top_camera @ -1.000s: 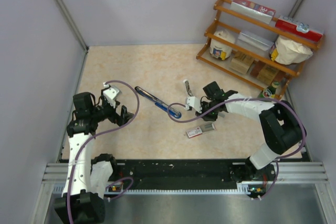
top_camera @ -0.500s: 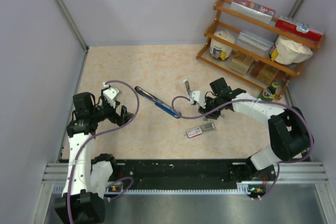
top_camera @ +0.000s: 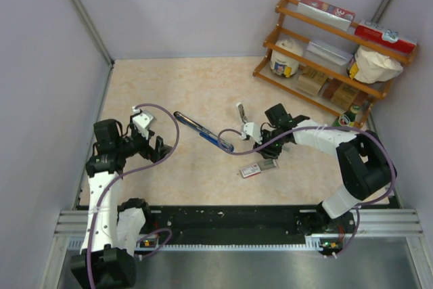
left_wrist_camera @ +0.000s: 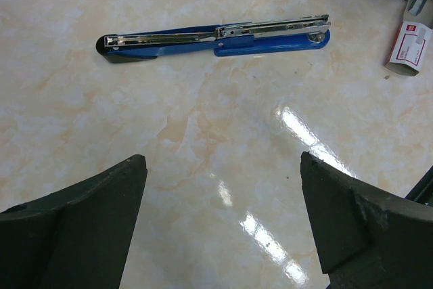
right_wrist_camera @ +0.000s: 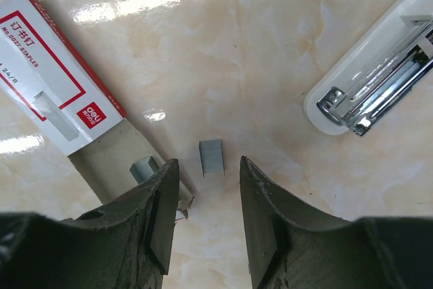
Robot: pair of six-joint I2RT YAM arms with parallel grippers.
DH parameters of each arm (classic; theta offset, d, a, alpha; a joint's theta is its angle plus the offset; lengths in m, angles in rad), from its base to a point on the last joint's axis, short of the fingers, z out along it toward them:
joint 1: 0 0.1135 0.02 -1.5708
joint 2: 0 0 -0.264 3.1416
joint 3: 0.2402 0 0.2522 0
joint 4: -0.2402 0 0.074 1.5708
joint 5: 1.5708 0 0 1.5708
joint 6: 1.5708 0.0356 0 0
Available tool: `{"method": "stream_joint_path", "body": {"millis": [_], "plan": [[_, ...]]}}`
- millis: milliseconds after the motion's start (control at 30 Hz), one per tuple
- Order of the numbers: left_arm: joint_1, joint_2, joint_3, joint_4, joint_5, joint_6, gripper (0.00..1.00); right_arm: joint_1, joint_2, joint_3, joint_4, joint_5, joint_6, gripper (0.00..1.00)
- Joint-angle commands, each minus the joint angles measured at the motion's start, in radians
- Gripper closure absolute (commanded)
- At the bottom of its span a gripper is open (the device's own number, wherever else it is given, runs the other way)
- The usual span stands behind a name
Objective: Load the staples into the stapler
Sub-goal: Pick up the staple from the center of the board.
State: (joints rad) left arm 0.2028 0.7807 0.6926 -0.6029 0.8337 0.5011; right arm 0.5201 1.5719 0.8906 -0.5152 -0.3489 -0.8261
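The blue stapler [left_wrist_camera: 216, 35] lies opened out flat on the table, its metal channel facing up [top_camera: 203, 133]. My left gripper [left_wrist_camera: 222, 160] stands wide open and empty, well short of it [top_camera: 160, 148]. A short strip of staples [right_wrist_camera: 211, 156] lies on the table just beyond the tips of my right gripper [right_wrist_camera: 208, 164], which is open with nothing between its fingers. Another small clump of staples [right_wrist_camera: 143, 167] sits in the grey tray pulled out of the red-and-white box [right_wrist_camera: 57, 93], partly behind the left finger. In the top view the right gripper [top_camera: 266, 147] hovers just above the box [top_camera: 258, 167].
A white stapler [right_wrist_camera: 379, 72] lies opened to the right of the loose staples [top_camera: 241, 112]. A wooden rack [top_camera: 325, 52] with packets and jars stands at the back right. Grey walls close in the table on the left, back and right.
The right gripper's jaws have spread apart. Its wrist swung slightly back, then came forward and down toward the staple box. The left arm and blue stapler have not moved.
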Motion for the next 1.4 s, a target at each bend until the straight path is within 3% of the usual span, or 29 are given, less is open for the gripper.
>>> {"method": "stream_joint_path", "body": {"millis": [0,467,933,1367], "plan": [[0.007,-0.009,-0.002,0.011,0.028,0.016,0.01,0.009,0.025,0.027,0.021,0.001,0.012,0.59],[0.009,-0.003,-0.004,0.012,0.03,0.017,0.01,0.012,0.033,0.031,0.037,0.005,0.019,0.64],[0.009,-0.004,-0.002,0.011,0.033,0.019,0.01,0.012,0.039,0.028,0.034,-0.009,0.022,0.9],[0.01,-0.006,-0.004,0.009,0.035,0.022,0.01,-0.02,-0.075,0.027,0.034,-0.01,0.039,0.91]]}}
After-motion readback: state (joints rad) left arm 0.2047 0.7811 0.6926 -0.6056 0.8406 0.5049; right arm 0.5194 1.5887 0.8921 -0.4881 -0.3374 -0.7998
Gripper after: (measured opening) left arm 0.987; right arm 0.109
